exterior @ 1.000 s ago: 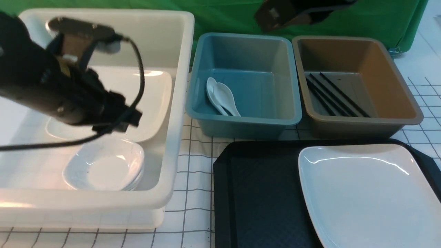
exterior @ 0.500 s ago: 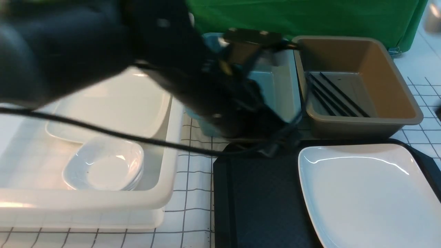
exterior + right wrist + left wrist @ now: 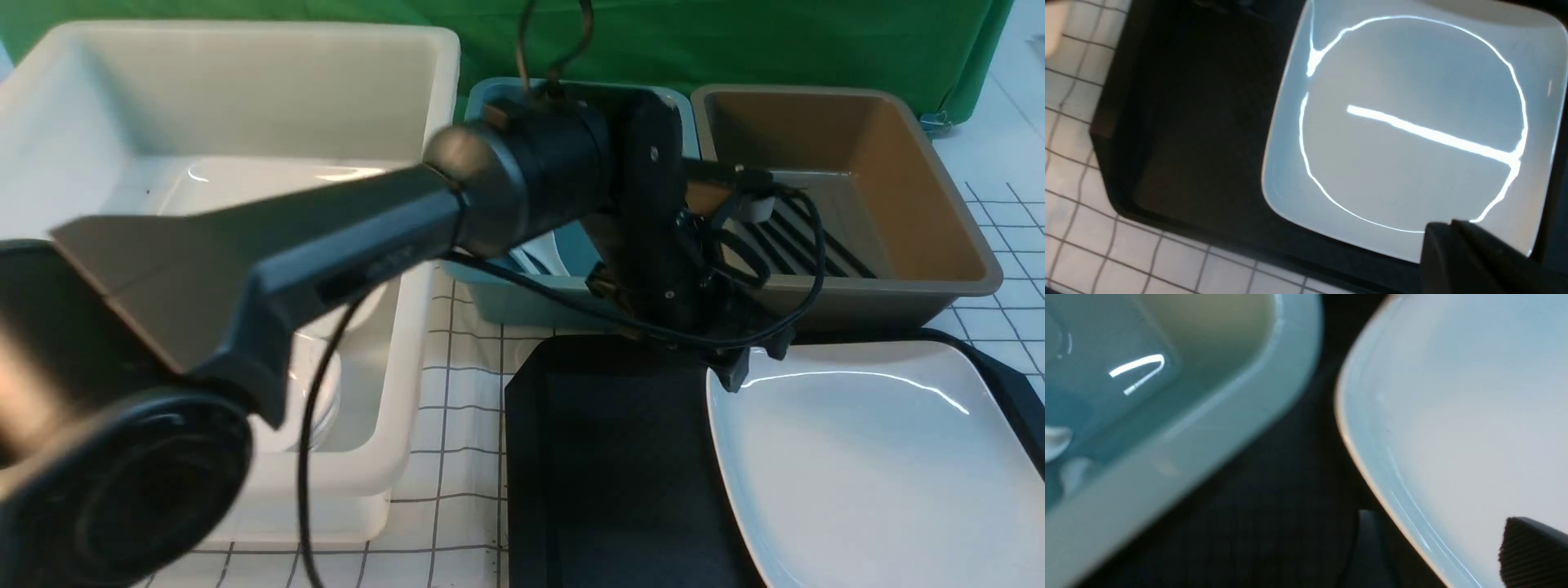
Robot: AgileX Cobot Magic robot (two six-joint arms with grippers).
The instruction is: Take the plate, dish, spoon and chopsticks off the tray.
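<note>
Plate [image 3: 882, 465]: white, lying flat on the right part of the tray [image 3: 620, 457], lower right of the front view; chopsticks [image 3: 808, 242] lie in the brown tub [image 3: 922, 188] at upper right, and a sliver of spoon [image 3: 545, 251] shows in the blue tub [image 3: 506, 298] at centre, behind the left arm [image 3: 522, 180]. Left gripper [image 3: 755, 365]: at the plate's far left corner, just right of frame centre, fingers spread wide, one over the tray and one over the plate with the rim between them, nothing clasped. Right gripper [image 3: 1443, 232]: seen only in its own wrist view, above the plate's rim, fingers pressed together, empty.
</note>
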